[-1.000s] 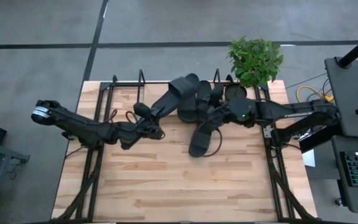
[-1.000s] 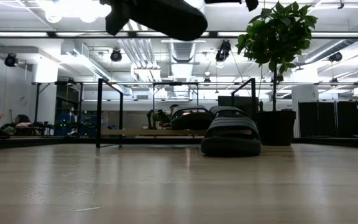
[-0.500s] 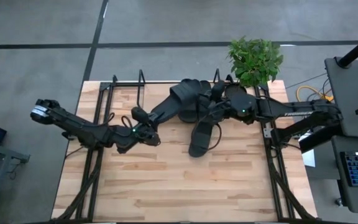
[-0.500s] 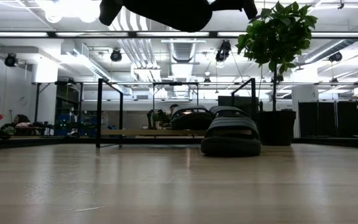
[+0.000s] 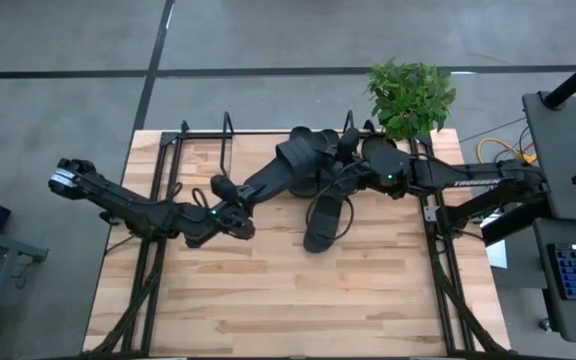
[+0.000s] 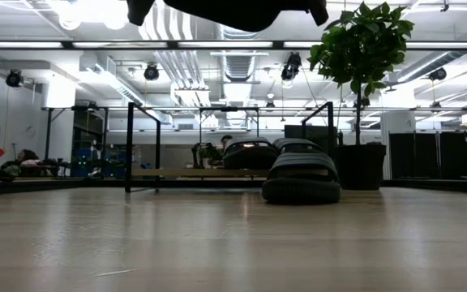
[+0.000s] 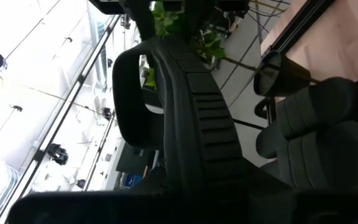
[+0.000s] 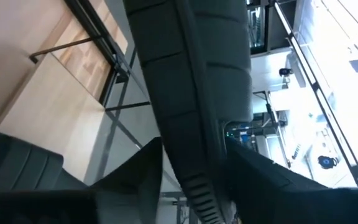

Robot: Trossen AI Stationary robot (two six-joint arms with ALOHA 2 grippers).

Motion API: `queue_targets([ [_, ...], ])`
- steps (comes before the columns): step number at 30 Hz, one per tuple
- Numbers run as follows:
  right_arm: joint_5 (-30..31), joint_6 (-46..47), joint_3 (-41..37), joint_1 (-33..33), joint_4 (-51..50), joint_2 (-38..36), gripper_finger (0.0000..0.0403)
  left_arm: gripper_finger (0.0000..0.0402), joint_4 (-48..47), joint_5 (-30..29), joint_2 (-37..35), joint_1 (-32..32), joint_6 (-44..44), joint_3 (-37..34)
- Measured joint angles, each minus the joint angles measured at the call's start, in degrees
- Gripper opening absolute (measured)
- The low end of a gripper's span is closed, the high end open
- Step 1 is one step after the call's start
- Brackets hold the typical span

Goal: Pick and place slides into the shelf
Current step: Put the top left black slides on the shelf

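One black slide (image 5: 290, 166) is in the air between both grippers, over the shelf's right part; the low view shows only its underside (image 6: 225, 8) at the picture's top. My left gripper (image 5: 236, 208) is shut on its near-left end, my right gripper (image 5: 340, 170) on its far-right end. A second slide (image 5: 320, 222) lies sole-down on the table in front of the shelf (image 5: 203, 150), also seen as slide (image 6: 301, 180). Another slide (image 6: 250, 154) rests on the shelf board (image 6: 177, 173). The fourth is mostly hidden by the arms. My left gripper holds the slide by its sole end (image 7: 185, 186) nearest the table's left, coming level from the left, along the slide. The slide is lifted clear, its strap (image 7: 129, 93) beyond the fingers; the fingers themselves are hidden. My right gripper has the other end's sole edge (image 8: 194, 155) between its two fingers (image 8: 135, 180), coming from the table's right. The slide runs on past the fingers, clear of the table.
A potted plant (image 5: 408, 95) stands at the table's far right corner, right of the shelf; its black pot (image 6: 362, 166) is beside the slides. Black wire uprights (image 6: 128, 146) flank the shelf. Bare wood table (image 5: 268, 300) spans the near half.
The held slide has risen, in the low view nearly out of the top of the picture, and its far end has swung toward the right. My left gripper has drawn slightly toward the near-left. My right gripper has moved toward the far edge, from over the lying slide to the held slide's end.
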Motion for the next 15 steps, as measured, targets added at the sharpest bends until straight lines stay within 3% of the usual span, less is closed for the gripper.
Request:
queue_targets([
  [6, -0.28, 0.06, -0.16, -0.07, -0.25, -0.06, 0.004, 0.0033, 0.09, -0.27, -0.52, -0.4, 0.11, 0.09],
  [10, -0.33, 0.47, -0.46, -0.07, 0.13, -0.08, 0.0037, 0.0037, -0.02, -0.09, -0.78, -0.47, -1.1, 0.09],
  [15, -0.43, 1.48, -1.94, -0.07, 1.8, -0.4, 0.0037, 0.0115, -0.08, 0.53, -2.21, -0.77, -4.04, 0.09],
])
